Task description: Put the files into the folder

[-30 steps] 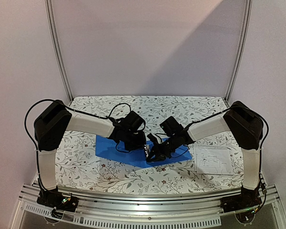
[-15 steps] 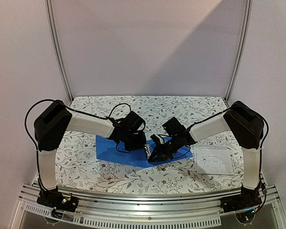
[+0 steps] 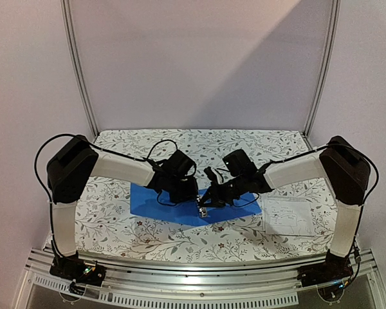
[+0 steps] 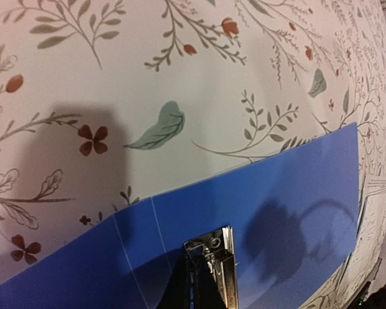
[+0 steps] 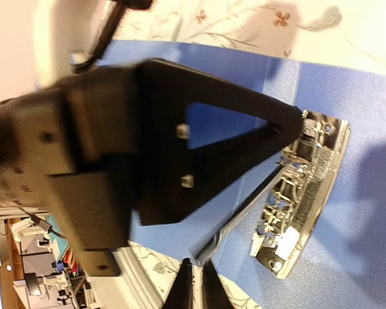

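The blue folder [image 3: 154,205] lies open and flat at mid table, its metal clip [image 5: 302,193] facing up. The white file sheet [image 3: 287,215] lies on the table to the folder's right, untouched. My left gripper [image 3: 192,196] is shut, with its tips resting on the far end of the clip [image 4: 222,270], as the left wrist view [image 4: 197,257] and right wrist view [image 5: 299,125] both show. My right gripper [image 3: 204,205] is shut on the tip of the clip's thin lever [image 5: 244,215], which slants up near the folder's near edge [image 5: 194,265].
The floral tablecloth [image 3: 116,225] covers the table. Metal frame posts [image 3: 77,71] stand at the back corners, and a metal rail [image 3: 193,267] runs along the near edge. The two grippers sit very close together over the folder.
My right arm has lifted and swung right and farther back, its gripper still close to the left one at the clip. The left arm, folder and paper have stayed put.
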`<state>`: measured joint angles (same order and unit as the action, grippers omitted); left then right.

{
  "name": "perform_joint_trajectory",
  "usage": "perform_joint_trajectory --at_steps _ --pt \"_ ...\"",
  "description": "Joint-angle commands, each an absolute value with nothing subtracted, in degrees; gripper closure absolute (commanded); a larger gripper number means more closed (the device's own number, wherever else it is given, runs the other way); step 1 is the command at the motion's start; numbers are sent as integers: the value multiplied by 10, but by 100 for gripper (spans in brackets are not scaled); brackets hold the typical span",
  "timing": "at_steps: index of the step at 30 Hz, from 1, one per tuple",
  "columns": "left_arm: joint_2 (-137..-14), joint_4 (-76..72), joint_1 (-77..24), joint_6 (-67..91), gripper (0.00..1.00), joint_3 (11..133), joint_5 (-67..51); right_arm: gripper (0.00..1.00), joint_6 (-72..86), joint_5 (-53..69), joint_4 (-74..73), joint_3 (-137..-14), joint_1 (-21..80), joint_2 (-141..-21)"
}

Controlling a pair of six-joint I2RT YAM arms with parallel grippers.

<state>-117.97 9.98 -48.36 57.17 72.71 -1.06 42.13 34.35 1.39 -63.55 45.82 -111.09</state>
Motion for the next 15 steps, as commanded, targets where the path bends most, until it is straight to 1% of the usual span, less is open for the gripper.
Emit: perform_joint_trajectory --at_steps 1,2,4,8,9,10,13,15 --pt "-1203 155 -482 556 100 718 -15 88 447 374 96 -617 458 -1085" --pt "-1202 156 -482 556 100 719 -15 84 447 378 95 -617 458 -1084" --pt "-1200 154 -481 552 100 721 -15 79 443 386 86 -617 455 -1081" --pt "-1196 126 -479 544 100 722 -42 77 433 397 71 -603 442 -1062" --pt "-1196 113 -478 545 98 720 -57 77 427 398 65 -599 437 -1057" --pt "-1195 101 -477 549 94 718 -70 76 423 397 59 -594 434 -1049" --pt "-1190 80 -475 561 76 718 -92 76 400 388 39 -580 421 -1028" --pt "-1184 81 -475 559 69 728 -93 76 388 384 36 -572 414 -1017"
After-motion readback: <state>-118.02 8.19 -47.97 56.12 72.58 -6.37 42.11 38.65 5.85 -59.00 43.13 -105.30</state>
